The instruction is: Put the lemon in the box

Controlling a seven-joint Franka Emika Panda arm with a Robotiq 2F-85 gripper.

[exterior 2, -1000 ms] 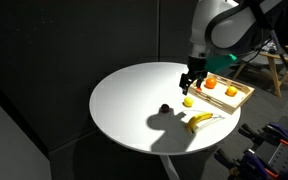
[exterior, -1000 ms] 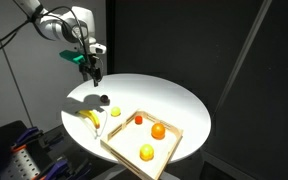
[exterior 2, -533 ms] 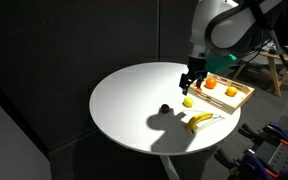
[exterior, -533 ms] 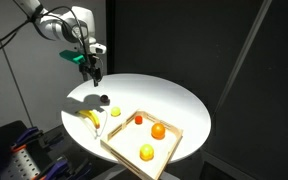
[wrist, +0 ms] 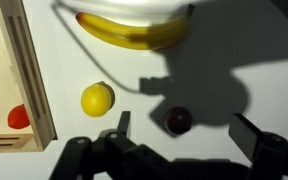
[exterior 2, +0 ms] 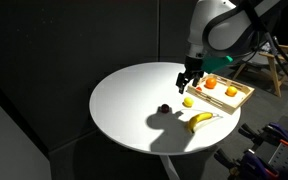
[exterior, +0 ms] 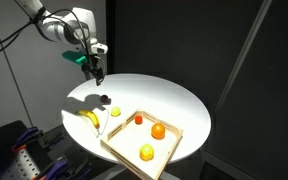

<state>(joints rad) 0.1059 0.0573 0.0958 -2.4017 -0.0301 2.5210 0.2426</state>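
Observation:
The lemon [exterior: 115, 112] [exterior 2: 188, 101] is small, round and pale yellow. It lies on the white round table just outside the box [exterior: 124, 143] [exterior 2: 234, 100], a shallow light-wood tray. In the wrist view the lemon [wrist: 97, 99] lies left of my gripper [wrist: 184, 130], next to the box's rim [wrist: 29, 70]. My gripper [exterior: 94, 72] [exterior 2: 189, 78] hangs open and empty above the table. Its fingers [wrist: 121, 125] stand on either side of a dark round fruit [wrist: 178, 121] far below.
A banana [exterior: 90, 117] [exterior 2: 200, 121] [wrist: 134, 32] lies near the table edge. The dark fruit [exterior: 103, 98] [exterior 2: 164, 109] sits beside the lemon. The box holds an orange [exterior: 158, 130], a small red fruit [exterior: 139, 118] [wrist: 18, 117] and a larger yellow fruit [exterior: 147, 152].

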